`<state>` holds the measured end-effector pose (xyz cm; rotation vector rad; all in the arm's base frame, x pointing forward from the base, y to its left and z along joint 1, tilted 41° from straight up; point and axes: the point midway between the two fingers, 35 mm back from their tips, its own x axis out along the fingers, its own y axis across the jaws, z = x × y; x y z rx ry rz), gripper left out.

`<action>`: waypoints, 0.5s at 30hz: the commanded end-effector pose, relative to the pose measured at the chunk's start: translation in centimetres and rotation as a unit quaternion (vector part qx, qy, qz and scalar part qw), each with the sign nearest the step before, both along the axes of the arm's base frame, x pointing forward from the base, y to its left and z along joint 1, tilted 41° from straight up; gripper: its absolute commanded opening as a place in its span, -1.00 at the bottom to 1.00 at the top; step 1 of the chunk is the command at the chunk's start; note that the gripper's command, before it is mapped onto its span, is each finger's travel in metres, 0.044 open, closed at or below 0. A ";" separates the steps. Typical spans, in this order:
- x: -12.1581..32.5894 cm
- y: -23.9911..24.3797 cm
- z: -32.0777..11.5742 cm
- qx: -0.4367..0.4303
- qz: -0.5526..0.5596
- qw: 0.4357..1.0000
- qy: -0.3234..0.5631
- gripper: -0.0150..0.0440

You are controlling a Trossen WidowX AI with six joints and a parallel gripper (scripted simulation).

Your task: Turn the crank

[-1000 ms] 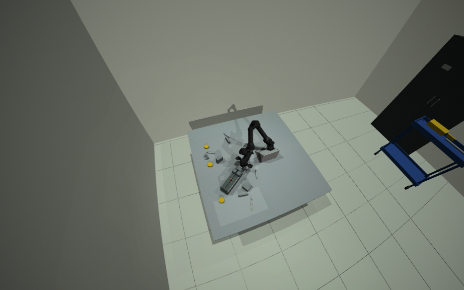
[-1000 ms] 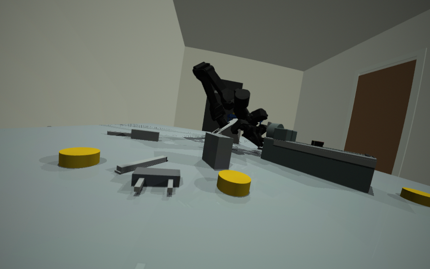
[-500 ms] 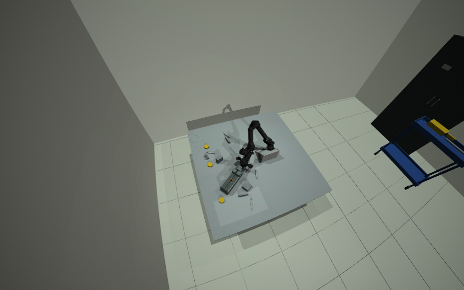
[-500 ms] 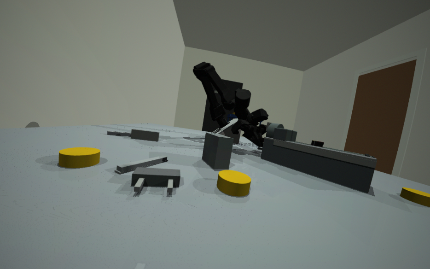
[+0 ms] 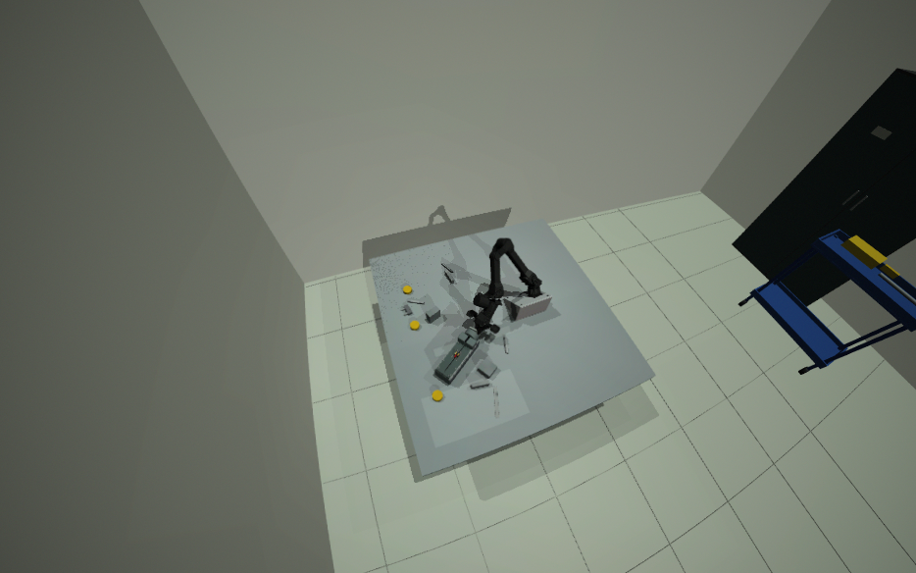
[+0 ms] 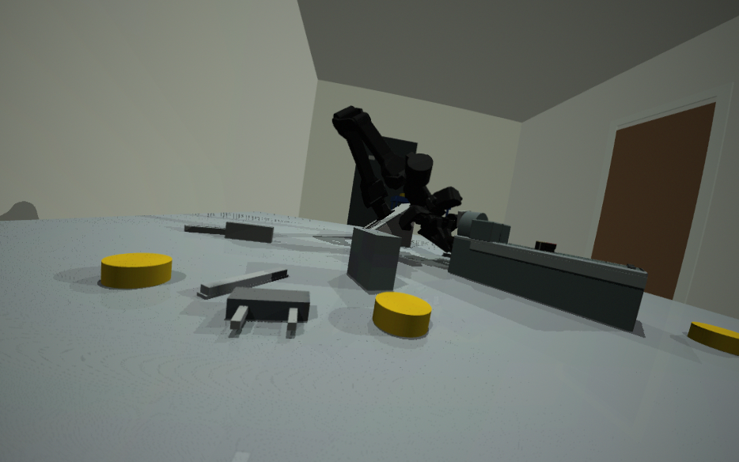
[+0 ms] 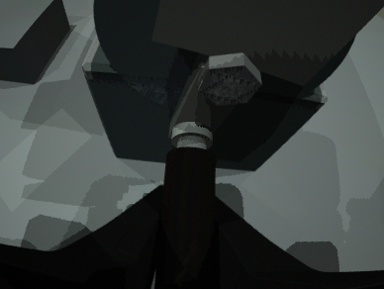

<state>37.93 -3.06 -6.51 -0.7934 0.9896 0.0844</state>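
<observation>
The machine (image 5: 444, 371) (image 6: 544, 289) is a long dark grey-green box on the table. Its slide's red pointer (image 5: 456, 353) is a tiny spot partway along the top; the brass zero marks are too small to tell, so whether they are level is unclear. A dark block (image 6: 544, 246) stands on the rail. In the wrist view the crank arm (image 7: 190, 109) runs from a hexagonal hub (image 7: 230, 85) down to the dark brown handle (image 7: 190, 173). My gripper (image 6: 448, 250) (image 7: 182, 197) is shut on that handle, one finger on each side, at the machine's end nearest the arm.
Yellow discs (image 5: 414, 325) (image 6: 402, 315) lie along the table's left side. A grey block (image 5: 432, 314) (image 6: 373, 259) and a two-pronged piece (image 6: 267, 304) are near them. Another grey block (image 5: 486, 369) lies beside the machine, close to a pale sheet (image 5: 459, 422).
</observation>
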 end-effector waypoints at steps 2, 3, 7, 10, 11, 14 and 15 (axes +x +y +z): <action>-0.4 0.8 -0.4 0.005 0.009 1.000 0.007 -0.49; -0.4 0.8 -0.4 0.005 0.009 1.000 0.007 -0.49; -0.5 1.0 -0.4 0.005 0.009 1.000 0.007 -0.49; -0.5 1.1 -0.4 0.005 0.009 1.000 0.007 -0.49; -0.5 1.1 -0.4 0.005 0.009 1.000 0.007 -0.49; -0.5 1.2 -0.4 0.005 0.009 1.000 0.007 -0.49; -0.5 1.3 -0.4 0.005 0.009 1.000 0.007 -0.49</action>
